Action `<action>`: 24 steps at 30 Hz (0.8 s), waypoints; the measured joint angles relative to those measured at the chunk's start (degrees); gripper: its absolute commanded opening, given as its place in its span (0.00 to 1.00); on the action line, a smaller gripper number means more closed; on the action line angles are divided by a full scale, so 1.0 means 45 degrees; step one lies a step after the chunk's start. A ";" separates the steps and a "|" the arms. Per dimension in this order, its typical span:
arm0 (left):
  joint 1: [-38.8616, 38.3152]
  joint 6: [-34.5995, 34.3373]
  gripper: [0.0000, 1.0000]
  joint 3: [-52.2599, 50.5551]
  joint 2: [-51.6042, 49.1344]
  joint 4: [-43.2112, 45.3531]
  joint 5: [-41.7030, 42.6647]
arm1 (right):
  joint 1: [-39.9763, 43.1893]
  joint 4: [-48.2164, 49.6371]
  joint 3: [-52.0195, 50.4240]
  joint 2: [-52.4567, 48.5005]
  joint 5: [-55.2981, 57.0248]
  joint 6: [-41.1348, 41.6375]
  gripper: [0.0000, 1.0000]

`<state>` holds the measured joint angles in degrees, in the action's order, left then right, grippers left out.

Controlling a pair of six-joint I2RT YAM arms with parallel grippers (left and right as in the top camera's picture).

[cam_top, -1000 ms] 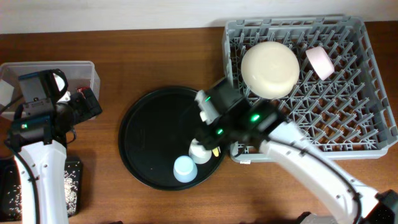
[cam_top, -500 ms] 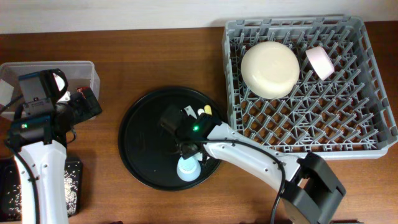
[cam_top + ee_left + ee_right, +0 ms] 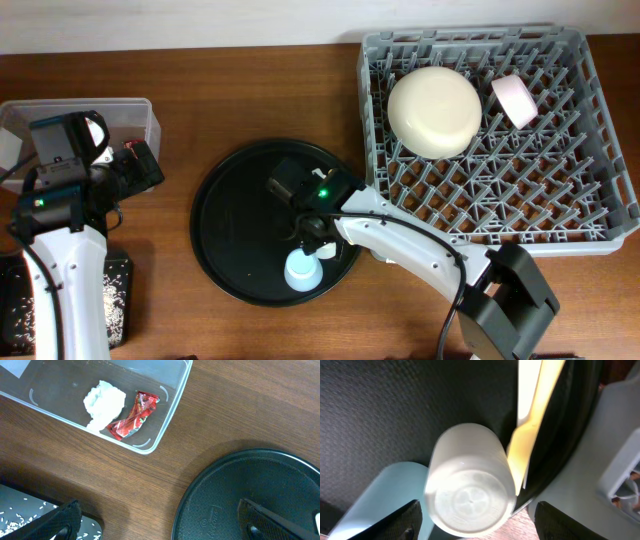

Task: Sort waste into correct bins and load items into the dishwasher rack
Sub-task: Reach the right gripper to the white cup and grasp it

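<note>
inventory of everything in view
dishwasher rack: 1, grey, right
large cream bowl: 1, cream, in rack
small pink bowl: 1, pink, in rack
round tray: 1, black, centre
white cup: 1, white, round tray
light blue cup: 1, blue, round tray
cutlery: unclear, pale yellow, round tray
clear tub: 1, clear, left
paper wad: 1, white, in tub
red wrapper: 1, red, in tub
shallow tray: 1, black, left, holding grains
left gripper: 1, black, open by tub
right gripper: 1, black, open over white cup

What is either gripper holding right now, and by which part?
Nothing. The left gripper is open and empty; the right gripper straddles the upturned white cup, jaws open.
</note>
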<state>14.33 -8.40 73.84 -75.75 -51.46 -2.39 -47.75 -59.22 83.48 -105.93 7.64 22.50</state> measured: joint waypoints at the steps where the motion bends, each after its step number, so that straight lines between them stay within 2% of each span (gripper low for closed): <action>1: 0.0000 0.0000 0.99 0.0000 0.0000 0.0005 0.0000 | 0.0000 0.0107 0.0000 0.0000 -0.0155 0.0000 0.76; 6: 0.0000 0.0000 0.99 -0.0005 0.0000 0.0000 0.0000 | 0.0000 0.0321 -0.0005 0.0000 -0.0491 0.0000 0.80; 10: 0.0000 0.0000 0.99 0.0000 0.0000 0.0005 0.0000 | 0.0000 0.1656 -0.0520 0.0000 -0.0525 -0.0010 0.81; 18: 0.0000 0.0000 0.99 -0.0005 0.0000 0.0000 0.0000 | 0.0593 0.1559 -0.0855 0.0000 -0.0636 -0.0005 0.80; 24: 0.0000 0.0000 0.99 -0.0005 0.0000 0.0005 0.0000 | 0.0593 0.1224 -0.0879 0.0000 -0.1384 -0.0005 0.83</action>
<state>14.33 -8.40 73.82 -75.75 -51.44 -2.39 -45.08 -53.71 79.53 -105.93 1.41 22.48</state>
